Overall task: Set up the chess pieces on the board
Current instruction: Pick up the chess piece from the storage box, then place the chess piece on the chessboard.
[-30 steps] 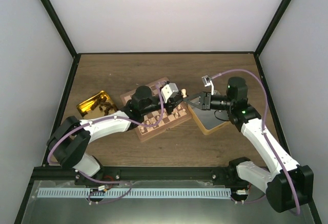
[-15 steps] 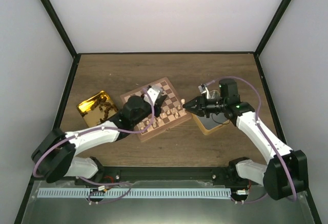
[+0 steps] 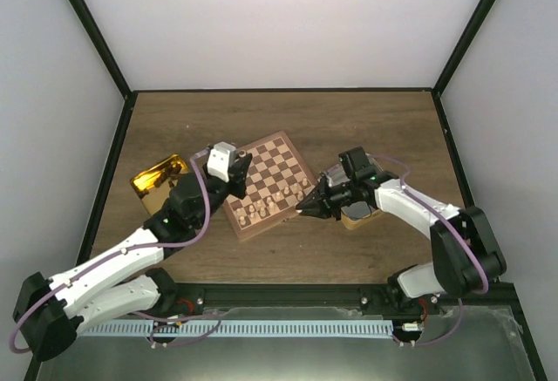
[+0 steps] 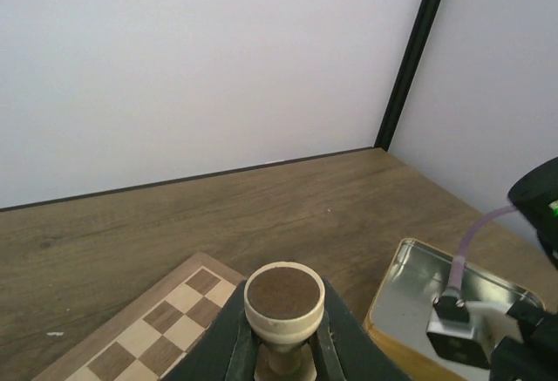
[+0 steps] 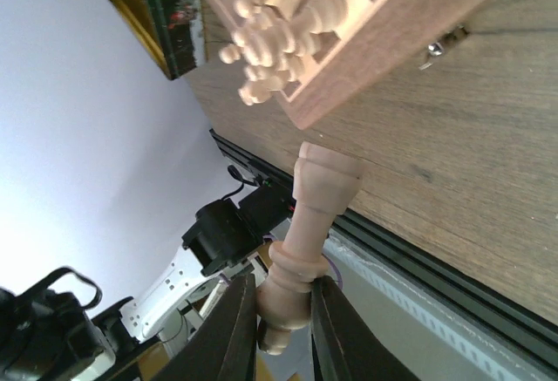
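Note:
The board [image 3: 277, 165] lies mid-table, with pale chess pieces [image 3: 268, 203] standing along its near side. My left gripper [image 3: 234, 165] hangs over the board's left corner. In the left wrist view it [image 4: 283, 339] is shut on a cream chess piece [image 4: 283, 296] whose brown felt base faces the camera. My right gripper [image 3: 306, 210] is at the board's near right edge. In the right wrist view it [image 5: 285, 290] is shut on a tall cream chess piece [image 5: 312, 211], held just off the board's rim [image 5: 349, 76]. Pale pieces [image 5: 270, 28] crowd that edge.
A gold tin [image 3: 155, 176] with dark pieces lies left of the board and shows in the right wrist view [image 5: 144, 6]. A second tin [image 3: 359, 214] sits right of the board under my right arm and shows in the left wrist view [image 4: 436, 281].
My left gripper has drawn back leftward across the board to its left corner. My right gripper has swung from over the board's right corner down to the board's near right edge with its piece.

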{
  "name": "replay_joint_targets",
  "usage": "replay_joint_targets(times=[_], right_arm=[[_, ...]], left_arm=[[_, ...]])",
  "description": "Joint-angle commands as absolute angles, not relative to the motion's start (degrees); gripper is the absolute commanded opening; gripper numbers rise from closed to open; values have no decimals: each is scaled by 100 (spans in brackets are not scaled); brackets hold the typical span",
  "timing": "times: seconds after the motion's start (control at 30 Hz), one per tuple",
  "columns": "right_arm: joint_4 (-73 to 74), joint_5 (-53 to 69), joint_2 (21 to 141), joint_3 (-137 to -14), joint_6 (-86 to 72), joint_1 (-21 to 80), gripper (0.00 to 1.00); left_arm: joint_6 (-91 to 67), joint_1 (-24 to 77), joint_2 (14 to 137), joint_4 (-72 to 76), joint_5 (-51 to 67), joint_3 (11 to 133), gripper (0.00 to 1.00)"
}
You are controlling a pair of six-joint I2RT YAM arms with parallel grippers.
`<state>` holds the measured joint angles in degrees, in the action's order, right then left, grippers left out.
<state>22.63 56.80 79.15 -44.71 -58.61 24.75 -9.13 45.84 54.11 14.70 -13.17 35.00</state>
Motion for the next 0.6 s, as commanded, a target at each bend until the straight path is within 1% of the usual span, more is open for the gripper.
replay_joint_targets(times=[0.0, 0.23, 0.57], right_arm=[[2221, 5685, 8291, -4605, -6393, 2693, 5], [2313, 5554, 8974, -5099, -6550, 2873, 5], [2311, 5002, 9420, -5307, -6864, 2895, 8]], left_arm=[[-932, 4577, 5076, 1008, -1477, 3394, 6], [-785, 4575, 4885, 870, -1581, 3366, 6], [-722, 4565, 4832, 895, -1667, 3331, 6]])
